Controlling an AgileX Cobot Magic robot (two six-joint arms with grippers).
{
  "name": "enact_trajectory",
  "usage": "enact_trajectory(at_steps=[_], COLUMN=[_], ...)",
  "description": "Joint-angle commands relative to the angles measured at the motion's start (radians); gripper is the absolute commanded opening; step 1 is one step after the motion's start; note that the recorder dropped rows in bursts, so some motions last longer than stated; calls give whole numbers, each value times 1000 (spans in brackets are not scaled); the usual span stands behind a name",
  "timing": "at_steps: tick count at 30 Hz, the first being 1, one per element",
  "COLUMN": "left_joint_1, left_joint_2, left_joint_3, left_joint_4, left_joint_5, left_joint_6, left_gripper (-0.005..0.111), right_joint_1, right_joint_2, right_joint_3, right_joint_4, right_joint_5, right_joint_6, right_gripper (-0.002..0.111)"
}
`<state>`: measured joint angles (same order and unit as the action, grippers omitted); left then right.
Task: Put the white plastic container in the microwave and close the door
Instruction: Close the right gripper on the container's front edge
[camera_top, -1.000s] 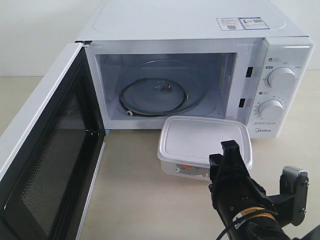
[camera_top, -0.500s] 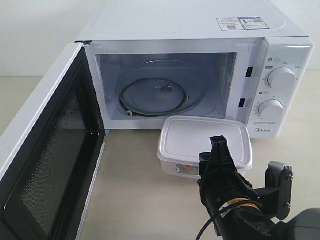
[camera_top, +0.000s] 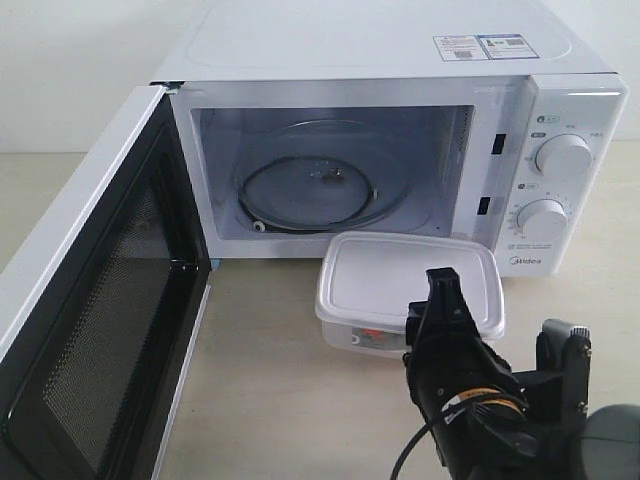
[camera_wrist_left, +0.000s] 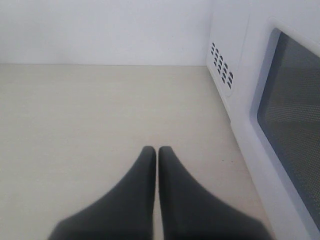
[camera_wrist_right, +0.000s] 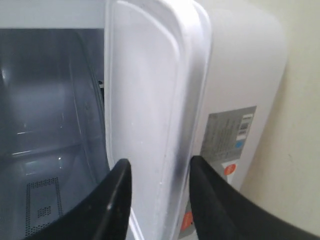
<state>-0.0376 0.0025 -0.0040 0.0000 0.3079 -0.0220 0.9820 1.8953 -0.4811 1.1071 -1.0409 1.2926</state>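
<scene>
At left of the exterior view, the door (camera_top: 110, 300) stands wide open, mesh face showing. At centre, the microwave (camera_top: 400, 50) cavity holds only the turntable (camera_top: 310, 185). Right of centre, the container (camera_top: 400, 275) rests on the desk (camera_top: 270, 380), lid on, just in front of the cavity opening. At lower right, the right gripper (camera_top: 441, 295) reaches the container's near edge.

Task status:
1. Access: complete. The cavity is open and unobstructed.
2. Grasp: not complete. The jaws are positioned at the container but not closed on it.
3. Lift and placement on the turntable: outstanding.
4. Door closing: outstanding.

The task is judged to be at an early stage.

View comparison:
- Left wrist view: only this view shows the left gripper (camera_wrist_left: 157, 150). Its jaws are together and hold nothing, over bare desk (camera_wrist_left: 100, 110). The door (camera_wrist_left: 287, 115) shows its outer face and window at the right of the frame.
- Exterior view: only this view shows the whole layout. Of the right gripper, one jaw is visible above the lid and the other at the container's front wall.
- Right wrist view: the right gripper (camera_wrist_right: 160, 162) has its jaws apart. One lies over the lid of the container (camera_wrist_right: 150, 100), the other beside the wall bearing the label (camera_wrist_right: 230, 130), with the rim between them. Contact with the plastic cannot be determined.
</scene>
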Motion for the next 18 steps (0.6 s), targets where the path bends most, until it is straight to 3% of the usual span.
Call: enact_trajectory(at_steps=[1, 18], left_joint_1=[-2, -2], left_joint_2=[-3, -3], left_joint_3=[4, 4], left_joint_4=[-8, -8], left_joint_5=[-9, -7], left_joint_6=[0, 0], left_gripper=[4, 4], right_joint_1=[-45, -46], right_joint_2=[1, 1], right_joint_3=[-1, -1], right_joint_4=[-54, -35], right_joint_5=[-1, 13], right_joint_6=[-12, 5], right_gripper=[37, 37])
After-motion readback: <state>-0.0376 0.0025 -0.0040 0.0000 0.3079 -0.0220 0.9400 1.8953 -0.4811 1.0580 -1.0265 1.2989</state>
